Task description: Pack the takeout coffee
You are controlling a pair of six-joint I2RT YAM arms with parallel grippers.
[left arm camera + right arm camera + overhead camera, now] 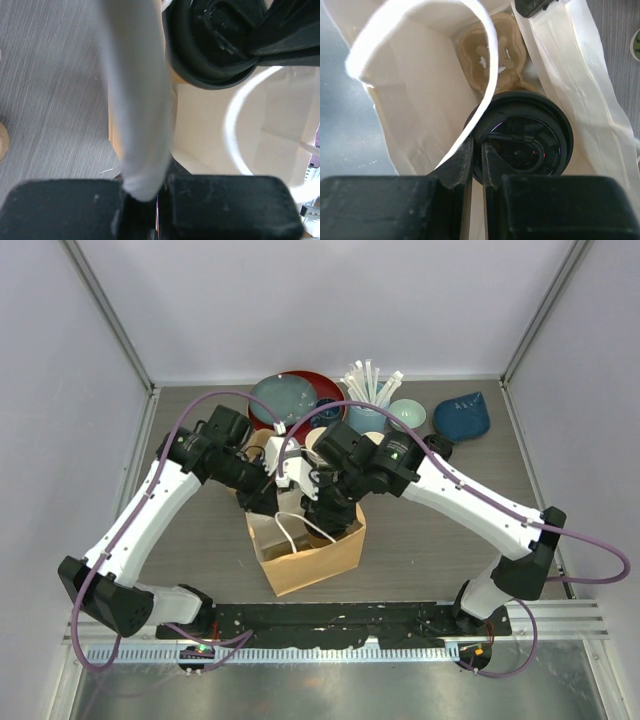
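Observation:
A brown paper bag (318, 552) with white handles stands open at the table's middle. My left gripper (262, 495) is shut on the rim of the bag's left wall and holds it. My right gripper (477, 150) is shut on the rim of a black-lidded coffee cup (525, 137) and holds it inside the bag, above a moulded cardboard cup carrier (492, 50) on the bag's floor. The cup's side colour is hidden. The lid also shows in the left wrist view (215, 50). The other coffee cup is not in sight.
At the back stand a red bowl with a teal plate (285, 400), a blue cup of white straws (368, 390), a small teal bowl (407, 412) and a blue dish (462, 418). Lidless cup stacks (258, 443) sit behind my arms.

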